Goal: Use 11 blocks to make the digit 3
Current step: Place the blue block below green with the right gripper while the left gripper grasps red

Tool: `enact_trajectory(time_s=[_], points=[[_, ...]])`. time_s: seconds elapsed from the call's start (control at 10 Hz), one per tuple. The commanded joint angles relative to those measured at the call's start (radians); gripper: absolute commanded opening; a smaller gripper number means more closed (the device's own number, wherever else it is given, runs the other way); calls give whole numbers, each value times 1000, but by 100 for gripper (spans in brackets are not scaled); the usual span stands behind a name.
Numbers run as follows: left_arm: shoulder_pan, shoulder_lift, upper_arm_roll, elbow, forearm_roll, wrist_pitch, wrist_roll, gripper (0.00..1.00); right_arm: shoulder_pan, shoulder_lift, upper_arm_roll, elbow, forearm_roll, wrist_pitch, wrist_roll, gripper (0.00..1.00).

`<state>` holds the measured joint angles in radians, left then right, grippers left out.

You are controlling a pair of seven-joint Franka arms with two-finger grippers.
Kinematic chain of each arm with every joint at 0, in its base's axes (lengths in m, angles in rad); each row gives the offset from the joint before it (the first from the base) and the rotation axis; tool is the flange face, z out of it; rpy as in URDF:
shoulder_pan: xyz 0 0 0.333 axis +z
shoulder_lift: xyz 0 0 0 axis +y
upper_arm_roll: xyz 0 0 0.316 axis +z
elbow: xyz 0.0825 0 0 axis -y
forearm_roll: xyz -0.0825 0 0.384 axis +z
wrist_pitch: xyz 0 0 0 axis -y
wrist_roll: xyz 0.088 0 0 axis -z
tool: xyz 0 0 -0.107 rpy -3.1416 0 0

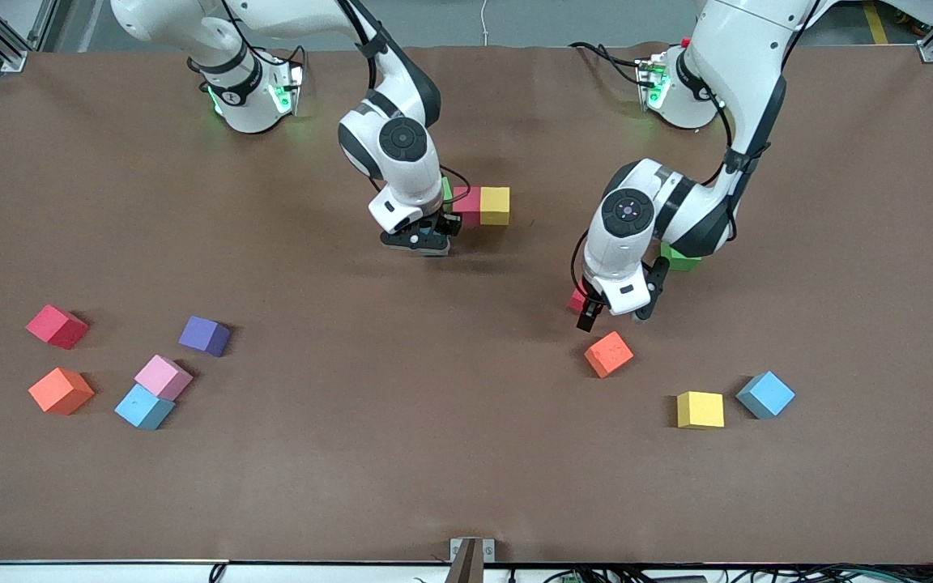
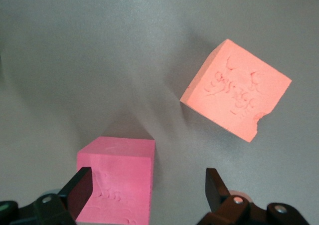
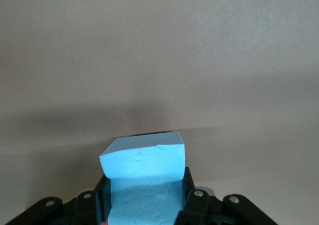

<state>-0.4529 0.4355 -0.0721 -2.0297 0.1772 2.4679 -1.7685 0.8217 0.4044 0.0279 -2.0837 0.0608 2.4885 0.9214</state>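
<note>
Right pincer (image 1: pixel 426 240) clamps a light blue foam cube (image 3: pixel 144 177) beside the started row of matte foam cubes (image 1: pixel 494 205) at tabletop (image 1: pixel 466 453) twelve o'clock; it should be seated flush. Left pincer (image 1: pixel 622 312) gapes wide over a pink foam cube (image 2: pixel 117 177).

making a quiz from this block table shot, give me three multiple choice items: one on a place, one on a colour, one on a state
1. Where is the left gripper?
A. over the purple block
B. just above the table by a pink block and an orange block
C. over the started row

2. What colour is the block in the right gripper?
A. light blue
B. yellow
C. green

3. How are the left gripper's fingers?
A. shut on the orange block
B. shut on nothing
C. open

Key: 1 B, the left wrist view shows both blocks close below it. 2 A, the right wrist view shows a light blue block clamped between the fingers. 3 C, the fingers stand apart with nothing gripped.
</note>
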Motion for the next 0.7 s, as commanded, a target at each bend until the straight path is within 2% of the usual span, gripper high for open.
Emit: enact_trajectory(time_s=[0.0, 0.3, 0.6], points=[[7, -17, -8, -30, 21, -10, 0, 100, 25, -33, -8, -68, 11, 44, 13, 2], [3, -82, -11, -105, 21, -37, -2, 100, 45, -33, -10, -68, 11, 46, 53, 3], [5, -90, -14, -132, 21, -3, -3, 100, 50, -33, -10, -70, 11, 44, 53, 4]])
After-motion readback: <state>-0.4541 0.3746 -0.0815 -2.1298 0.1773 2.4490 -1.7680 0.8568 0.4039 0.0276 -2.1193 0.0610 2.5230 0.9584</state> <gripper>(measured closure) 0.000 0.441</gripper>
